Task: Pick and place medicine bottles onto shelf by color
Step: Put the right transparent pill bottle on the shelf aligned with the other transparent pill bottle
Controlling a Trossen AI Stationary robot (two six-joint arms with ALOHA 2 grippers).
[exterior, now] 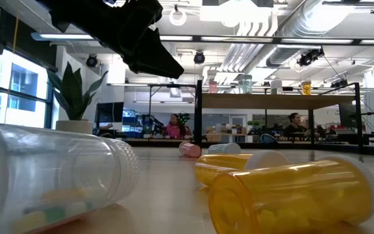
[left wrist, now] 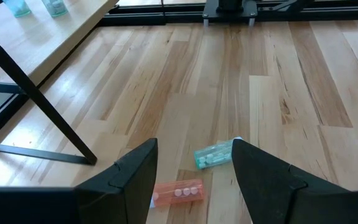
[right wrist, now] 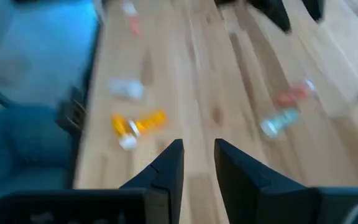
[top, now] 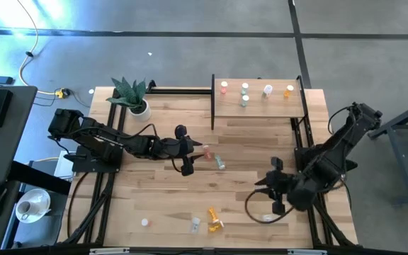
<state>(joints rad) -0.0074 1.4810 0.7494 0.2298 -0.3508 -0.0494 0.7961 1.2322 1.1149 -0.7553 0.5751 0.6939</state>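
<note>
**Shelf about half loaded; roughly half the bottles left on the counter**

Done so far, judging by the layout: five bottles stand on the shelf (top: 261, 106) at the far right of the counter (top: 154, 191), sorted L to R by colour: a red one (top: 224, 87), two green ones (top: 244, 93), a clear one (top: 268, 90), an orange one (top: 289, 91). All upright, spaced apart.

Left to do: approx. six bottles are off the shelf.
- Mid-counter: pink bottle (left wrist: 177, 191) and green bottle (left wrist: 215, 155), both lying on their sides, close together.
- Near edge: two orange bottles (top: 214, 219) lying touching or nearly so, a clear bottle (top: 195, 224) just beside them, and a small white-capped one (top: 145, 222) farther left, well apart.
- A clear bottle (top: 268, 217) w/ white cap lies by the right arm, under or just in front of the right gripper (right wrist: 199, 152).

Left gripper (left wrist: 194, 168): fingers about half open, nothing between them, hovering above the pink/green pair; wrist view shows both bottles on the counter past its tips. Likely going for one of these.

Right gripper: over the near-right counter. Fingers stand close w/ a narrow gap; wrist view shows nothing in that gap, so I read it as not holding anything, though can't tell if it's fully closing.

The plant (top: 132, 95) at the far left is clear of both arms.
</note>
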